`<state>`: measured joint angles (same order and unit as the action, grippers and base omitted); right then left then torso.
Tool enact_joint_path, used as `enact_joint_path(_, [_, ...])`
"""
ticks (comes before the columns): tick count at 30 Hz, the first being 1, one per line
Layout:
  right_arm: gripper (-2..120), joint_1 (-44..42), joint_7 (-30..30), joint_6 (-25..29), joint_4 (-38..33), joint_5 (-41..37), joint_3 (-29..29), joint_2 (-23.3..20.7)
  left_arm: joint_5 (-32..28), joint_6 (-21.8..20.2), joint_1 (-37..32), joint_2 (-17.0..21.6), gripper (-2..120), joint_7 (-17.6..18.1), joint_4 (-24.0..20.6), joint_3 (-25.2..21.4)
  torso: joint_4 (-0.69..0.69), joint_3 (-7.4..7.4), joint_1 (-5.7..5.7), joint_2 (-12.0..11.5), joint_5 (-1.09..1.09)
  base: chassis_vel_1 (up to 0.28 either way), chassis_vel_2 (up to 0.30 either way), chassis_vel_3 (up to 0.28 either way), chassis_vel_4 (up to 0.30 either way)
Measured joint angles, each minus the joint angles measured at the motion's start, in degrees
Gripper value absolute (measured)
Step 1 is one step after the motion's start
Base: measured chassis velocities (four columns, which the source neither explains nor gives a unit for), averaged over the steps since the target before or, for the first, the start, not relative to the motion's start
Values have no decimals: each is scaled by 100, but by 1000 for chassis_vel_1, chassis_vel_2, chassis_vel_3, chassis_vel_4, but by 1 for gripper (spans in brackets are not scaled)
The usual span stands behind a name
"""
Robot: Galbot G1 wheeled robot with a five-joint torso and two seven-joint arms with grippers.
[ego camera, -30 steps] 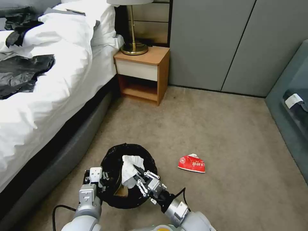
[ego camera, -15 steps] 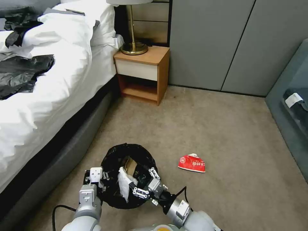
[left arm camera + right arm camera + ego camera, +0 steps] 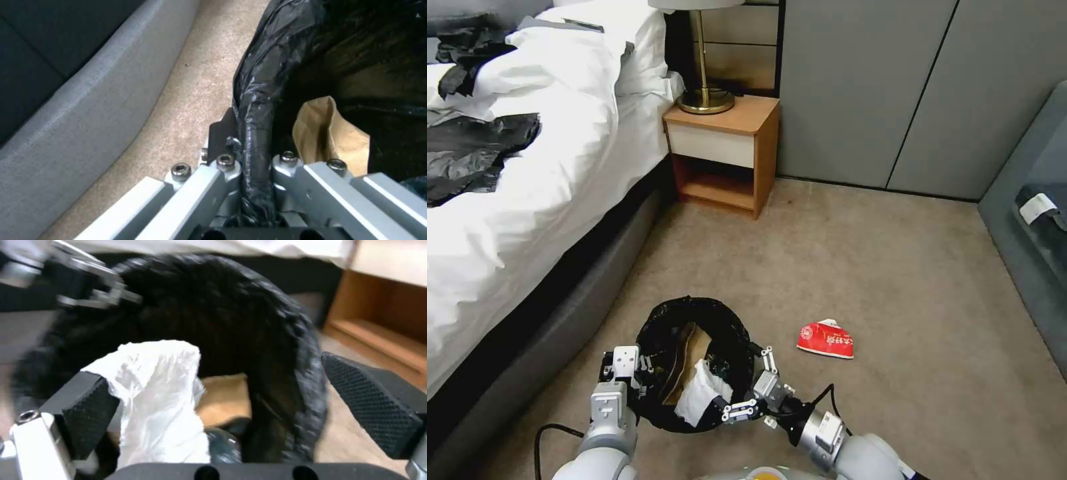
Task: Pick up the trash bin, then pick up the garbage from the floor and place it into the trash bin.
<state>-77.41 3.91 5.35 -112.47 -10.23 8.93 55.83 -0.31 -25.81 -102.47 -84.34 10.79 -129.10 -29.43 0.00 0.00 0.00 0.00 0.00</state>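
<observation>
Step in hand: dropping the white tissue (image 3: 702,395) into the trash bin (image 3: 695,313); by the look of it, the fingers are open, but the tissue still clings to one of them.
Left hand (image 3: 626,380): pinching the bin's rim, black liner (image 3: 256,110) and all, on the side nearest the bed (image 3: 527,200); it steadies the bin, which stands on the carpet (image 3: 860,267).
Right hand (image 3: 755,390): spread wide at the bin's near-right rim, its textured pads (image 3: 373,403) well apart, gripping nothing. In the right wrist view the tissue hangs from one pad but the other pad is clear of it.
Tissue: crumpled, hanging from the right hand's finger over the bin, its top about level with the rim.
Brown paper bag (image 3: 690,357): already in the bin, lying on the black liner below the tissue.
Red-and-white packet (image 3: 826,340): on the carpet to the right of the bin, near it but not touching; the one piece of litter I can see left on the floor.
Next move, as I judge it: the right hand must shed the tissue and lift clear without snagging the liner, then swing right and down to the packet. It lies flat and crinkled, so the hand would need to come low and close on a raised edge.
Risk: the tissue clings to the finger and could be dragged out.
</observation>
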Motion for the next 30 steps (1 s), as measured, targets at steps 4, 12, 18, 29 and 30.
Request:
enact_joint_path(4, [100,35,-490,-812,-345,-356,46,-85,7,0,-20,-7,0,-1,-24,17,0,0,0,0,0,0,0,0,0])
enact_joint_path(12, [100,569,-1571,-2346,-909,-1916,285,-44,66,9,-45,-29,0,0,-68,106,0,0,0,0,0,0,0,0,0])
enact_joint_path(18, [100,1138,-2395,-3117,-951,-3038,471,149,105,48,-107,-34,0,-3,-93,134,1,0,0,0,-1,0,0,0,0])
enact_joint_path(29, [100,1667,-3279,-3895,-757,-4468,571,615,127,84,-111,-35,0,-16,-95,188,0,0,0,0,-2,0,0,0,0])
enact_joint_path(30, [100,1703,-3372,-3972,-692,-4548,566,707,128,84,-110,-34,0,-12,-95,186,0,0,0,0,-1,0,0,0,0])
